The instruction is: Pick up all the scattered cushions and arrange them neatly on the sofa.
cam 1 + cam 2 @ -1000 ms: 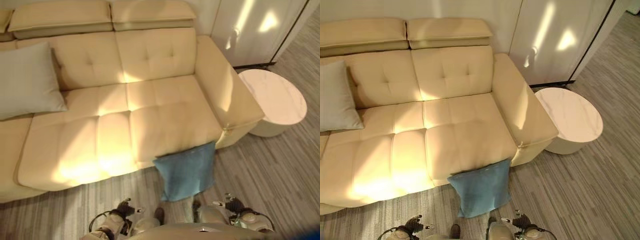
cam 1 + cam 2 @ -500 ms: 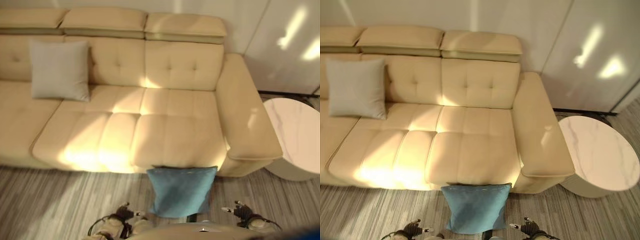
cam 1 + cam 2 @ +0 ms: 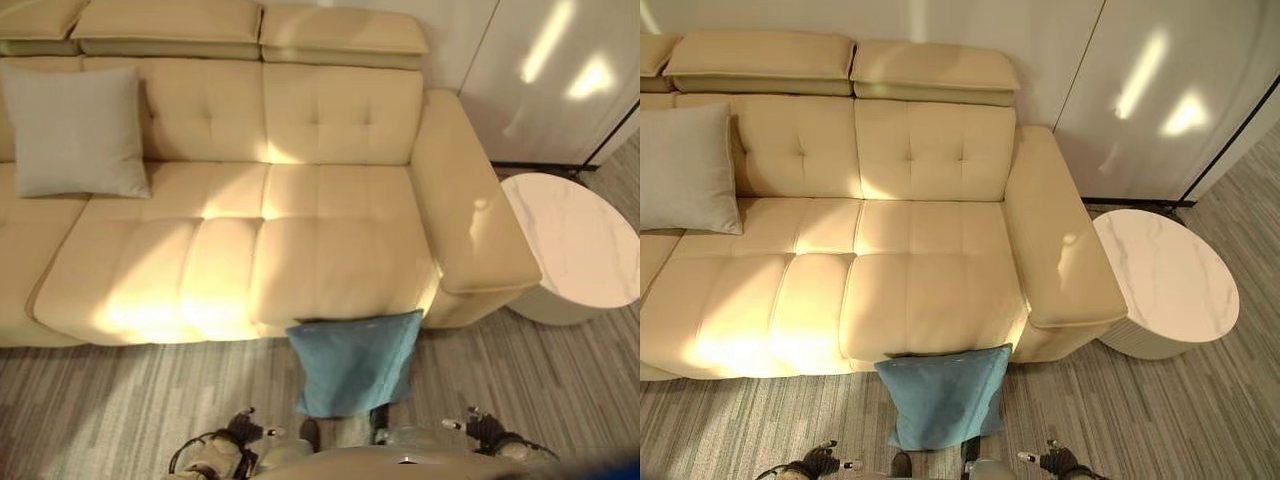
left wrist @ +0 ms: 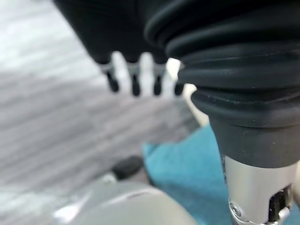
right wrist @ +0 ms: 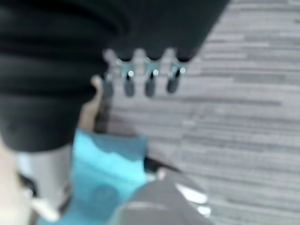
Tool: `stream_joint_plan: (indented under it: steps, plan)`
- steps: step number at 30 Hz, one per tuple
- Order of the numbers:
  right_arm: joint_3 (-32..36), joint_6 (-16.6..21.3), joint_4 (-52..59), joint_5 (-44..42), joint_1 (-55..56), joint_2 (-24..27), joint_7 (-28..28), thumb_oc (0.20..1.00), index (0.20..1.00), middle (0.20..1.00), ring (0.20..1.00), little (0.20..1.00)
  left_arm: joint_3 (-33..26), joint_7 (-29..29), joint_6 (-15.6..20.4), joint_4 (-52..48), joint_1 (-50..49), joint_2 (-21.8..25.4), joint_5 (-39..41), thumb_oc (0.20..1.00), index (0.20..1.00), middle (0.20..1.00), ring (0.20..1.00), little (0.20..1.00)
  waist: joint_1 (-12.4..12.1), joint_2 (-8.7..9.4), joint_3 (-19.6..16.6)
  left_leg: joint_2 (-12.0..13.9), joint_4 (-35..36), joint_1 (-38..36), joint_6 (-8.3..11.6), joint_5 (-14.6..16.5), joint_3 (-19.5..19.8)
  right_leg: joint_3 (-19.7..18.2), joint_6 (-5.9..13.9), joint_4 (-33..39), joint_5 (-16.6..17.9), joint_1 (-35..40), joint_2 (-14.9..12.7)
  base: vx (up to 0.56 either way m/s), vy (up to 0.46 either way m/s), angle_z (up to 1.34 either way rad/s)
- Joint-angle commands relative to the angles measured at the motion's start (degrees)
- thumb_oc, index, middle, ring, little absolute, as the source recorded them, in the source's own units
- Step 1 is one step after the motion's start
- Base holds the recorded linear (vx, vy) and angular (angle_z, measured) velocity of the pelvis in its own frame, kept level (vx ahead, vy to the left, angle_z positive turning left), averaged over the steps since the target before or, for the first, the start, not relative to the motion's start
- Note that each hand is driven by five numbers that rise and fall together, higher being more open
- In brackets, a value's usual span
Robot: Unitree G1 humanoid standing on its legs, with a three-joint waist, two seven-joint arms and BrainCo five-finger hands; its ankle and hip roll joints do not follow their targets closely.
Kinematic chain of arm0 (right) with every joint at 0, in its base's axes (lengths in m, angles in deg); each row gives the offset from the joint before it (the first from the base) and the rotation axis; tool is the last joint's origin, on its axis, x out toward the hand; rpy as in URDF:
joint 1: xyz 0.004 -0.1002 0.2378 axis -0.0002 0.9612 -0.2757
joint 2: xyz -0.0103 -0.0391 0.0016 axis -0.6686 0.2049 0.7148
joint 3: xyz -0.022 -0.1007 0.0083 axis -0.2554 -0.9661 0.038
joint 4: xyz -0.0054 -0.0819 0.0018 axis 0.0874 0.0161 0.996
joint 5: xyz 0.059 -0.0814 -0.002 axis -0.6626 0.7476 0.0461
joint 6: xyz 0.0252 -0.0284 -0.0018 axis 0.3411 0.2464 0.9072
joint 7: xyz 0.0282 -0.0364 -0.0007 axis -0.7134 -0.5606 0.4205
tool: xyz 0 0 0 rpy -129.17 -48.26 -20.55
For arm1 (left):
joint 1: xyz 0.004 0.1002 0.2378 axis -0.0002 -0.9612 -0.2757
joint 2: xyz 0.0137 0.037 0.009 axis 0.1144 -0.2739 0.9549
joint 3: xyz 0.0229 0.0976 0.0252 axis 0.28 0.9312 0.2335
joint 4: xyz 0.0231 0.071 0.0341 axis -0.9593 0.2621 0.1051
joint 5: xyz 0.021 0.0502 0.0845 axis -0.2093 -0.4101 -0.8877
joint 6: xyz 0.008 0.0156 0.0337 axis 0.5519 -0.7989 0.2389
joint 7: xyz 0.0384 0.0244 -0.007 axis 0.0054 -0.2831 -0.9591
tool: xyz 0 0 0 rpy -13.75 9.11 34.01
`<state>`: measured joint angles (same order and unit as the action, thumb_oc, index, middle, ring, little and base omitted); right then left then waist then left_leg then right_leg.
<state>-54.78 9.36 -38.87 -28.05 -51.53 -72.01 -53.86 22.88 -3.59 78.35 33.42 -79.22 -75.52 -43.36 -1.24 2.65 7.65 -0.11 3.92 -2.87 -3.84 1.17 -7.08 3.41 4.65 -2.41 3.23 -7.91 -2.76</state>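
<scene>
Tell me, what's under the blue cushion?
The blue cushion stands on the grey striped floor, leaning against the sofa front. It covers part of the sofa's base and the floor behind it, so anything there is hidden.

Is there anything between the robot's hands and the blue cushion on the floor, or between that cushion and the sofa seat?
Nothing visible. The blue cushion leans against the sofa front, with bare floor between it and the left hand and right hand. The seat above it is free; the grey cushion sits far to the left.
</scene>
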Motion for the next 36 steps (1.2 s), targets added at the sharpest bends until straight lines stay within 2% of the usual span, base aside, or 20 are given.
stream_joint_plan:
  steps: [1, 4, 7, 11, 14, 15, 18, 20, 26, 27, 29, 32, 33, 34, 36]
  plan:
    - [-1.2, 1.3, 1.5, 0.0, -0.4, 0.8, 0.4, 1.0, 1.0, 1.0, 1.0, 1.0, -0.8, -0.7, 1.8, 2.1, 2.3, 0.2, -0.2, 1.0, 1.0, 1.0, 1.0, 1.0, -1.5, 1.39, -1.9, -0.8, -4.0, 2.9, 5.06, 1.1, 7.8, -0.6, 4.79, 0.1, -0.3, 5.6, -5.2, 0.0, -0.065, -0.08]
    - [-1.1, 1.4, 1.5, 0.1, 0.4, 1.3, 0.3, 1.0, 1.0, 1.0, 1.0, 1.0, -1.0, -0.6, 1.9, 2.0, 2.1, -0.1, -0.3, 1.0, 1.0, 1.0, 1.0, 1.0, -1.1, 1.38, -3.1, 0.1, -2.2, 1.8, 6.04, 0.1, 8.0, 0.6, 4.68, 3.8, -0.5, 8.0, -5.0, 0.06, -0.12, 0.03]
    - [-0.3, 1.5, 1.6, -0.4, 1.5, 2.0, 0.3, 1.0, 1.0, 1.0, 1.0, 1.0, -0.1, -0.5, 1.8, 1.6, 2.3, -0.9, -0.8, 1.0, 1.0, 1.0, 1.0, 1.0, 0.0, 0.8, -3.4, 1.3, -0.2, 0.1, 7.03, -0.9, 8.7, 1.9, 4.1, 4.5, -1.8, 9.7, -4.0, 0.02, -0.15, 0.04]
    - [0.2, 1.4, 0.7, -0.5, 2.4, 2.1, 0.3, 1.0, 1.0, 1.0, 1.0, 1.0, 0.1, -0.5, 1.9, 0.8, 2.2, -1.5, -0.3, 1.0, 1.0, 1.0, 1.0, 1.0, 0.6, 0.48, -3.8, 1.4, 0.4, -0.7, 7.05, -0.8, 8.8, 2.4, 4.03, 5.1, -2.0, 10.7, -3.7, 0.02, -0.018, 0.1]
    - [0.1, 1.6, 0.7, 0.1, 1.8, 2.3, 1.3, 1.0, 1.0, 1.0, 1.0, 1.0, 0.2, -1.3, 2.0, 0.3, 2.9, -1.4, 0.4, 1.0, 1.0, 1.0, 1.0, 1.0, 0.6, 0.29, -2.7, 1.2, -0.3, -0.2, 6.96, -0.5, 8.7, 2.3, 4.0, 4.0, -2.3, 9.9, -3.9, -0.04, 0.005, 0.0]
    - [-0.1, 1.7, 1.0, 0.3, 0.9, 2.4, 2.1, 1.0, 1.0, 1.0, 1.0, 1.0, 0.3, -1.9, 2.0, 0.1, 3.8, -1.2, 0.8, 1.0, 1.0, 1.0, 1.0, 1.0, 0.7, 0.28, -1.2, 1.1, -1.3, 1.0, 6.93, -0.4, 8.7, 2.0, 3.94, 2.8, -2.4, 8.3, -4.1, -0.22, 0.015, -0.03]
    - [-0.7, 2.3, 2.4, -0.3, -3.2, 3.1, 4.4, 1.0, 1.0, 1.0, 1.0, 1.0, 0.4, -4.4, 2.7, -1.6, 7.3, -0.5, 3.5, 1.0, 1.0, 1.0, 1.0, 1.0, 0.8, 0.07, 3.9, 0.5, -5.0, 7.9, 6.85, -0.6, 8.5, 1.0, 3.8, -2.0, -1.9, 0.3, -4.7, -0.37, 0.033, -0.03]
    - [-1.7, 3.1, 4.3, -1.9, -8.5, 3.8, 6.8, 1.0, 1.0, 1.0, 1.0, 1.0, 1.2, -7.3, 3.9, -2.9, 12.2, 0.3, 7.1, 1.0, 1.0, 1.0, 1.0, 1.0, 1.0, -0.23, 7.5, -0.4, -7.9, 17.5, 6.86, -2.2, 8.1, 0.0, 3.66, -6.2, -0.3, -10.2, -5.2, -0.48, 0.076, -0.05]
    - [-3.8, 5.1, 9.8, -5.8, -19.0, 6.3, 13.4, 1.0, 1.0, 1.0, 1.0, 1.0, 2.0, -13.1, 7.7, -6.9, 22.9, 1.3, 16.8, 1.0, 1.0, 1.0, 1.0, 1.0, 1.8, -1.39, 11.3, -0.5, -10.6, 33.7, 8.72, -6.1, 7.8, -1.0, 3.9, -9.0, 2.1, -25.9, -6.3, -0.22, 0.017, 0.0]
    - [-4.5, 5.5, 11.2, -6.6, -22.9, 7.4, 15.3, 1.0, 1.0, 1.0, 1.0, 1.0, 2.5, -14.9, 8.7, -7.9, 26.7, 1.9, 18.9, 1.0, 1.0, 1.0, 1.0, 1.0, 2.0, -1.64, 12.4, -0.2, -11.8, 38.5, 9.05, -6.8, 8.1, -1.3, 3.92, -10.7, 2.6, -31.3, -6.6, -0.13, 0.001, 0.05]
    - [-4.4, 5.9, 12.4, -7.2, -24.8, 8.2, 16.2, 1.0, 1.0, 1.0, 1.0, 1.0, 2.4, -15.5, 9.2, -9.2, 28.6, 2.1, 20.7, 1.0, 1.0, 1.0, 1.0, 1.0, 2.1, -1.94, 12.7, -0.3, -12.8, 41.2, 9.25, -6.8, 8.3, -1.8, 3.93, -11.6, 2.5, -34.0, -6.7, -0.1, -0.017, 0.04]
    - [-4.8, 6.8, 14.8, -7.5, -30.2, 10.2, 18.7, 1.0, 1.0, 1.0, 1.0, 1.0, 2.2, -17.4, 10.1, -11.5, 33.6, 3.1, 23.2, 1.0, 1.0, 1.0, 1.0, 1.0, 2.5, -2.21, 13.8, -0.1, -16.5, 49.5, 9.3, -6.7, 8.9, -2.9, 3.93, -15.7, 2.3, -42.2, -7.1, -0.07, -0.029, 0.02]
    - [-5.0, 7.2, 16.1, -7.7, -33.5, 11.8, 19.9, 1.0, 1.0, 1.0, 1.0, 1.0, 1.8, -18.2, 10.6, -12.9, 36.6, 4.2, 25.3, 1.0, 1.0, 1.0, 1.0, 1.0, 2.8, -2.16, 14.5, 0.2, -19.8, 54.5, 9.22, -6.2, 9.3, -3.4, 3.86, -18.9, 2.0, -47.1, -7.4, -0.04, -0.029, -0.02]
    - [-5.1, 7.2, 16.1, -7.7, -33.5, 11.8, 19.9, 1.0, 1.0, 1.0, 1.0, 1.0, 1.8, -18.2, 10.6, -12.9, 36.6, 4.2, 25.3, 1.0, 1.0, 1.0, 1.0, 1.0, 2.8, -2.15, 14.3, 0.2, -20.0, 54.8, 9.22, -6.1, 9.3, -3.4, 3.87, -19.0, 2.0, -47.3, -7.4, -0.03, -0.021, 0.02]
    - [-4.8, 7.6, 17.8, -7.2, -37.0, 12.9, 22.0, 1.0, 1.0, 1.0, 1.0, 1.0, 1.4, -19.6, 11.0, -14.9, 39.7, 4.5, 27.7, 1.0, 1.0, 1.0, 1.0, 1.0, 3.0, -2.22, 14.4, 0.4, -23.9, 61.1, 8.89, -5.2, 9.8, -4.0, 3.68, -23.4, 1.0, -53.2, -7.5, 0.0, -0.038, 0.01]
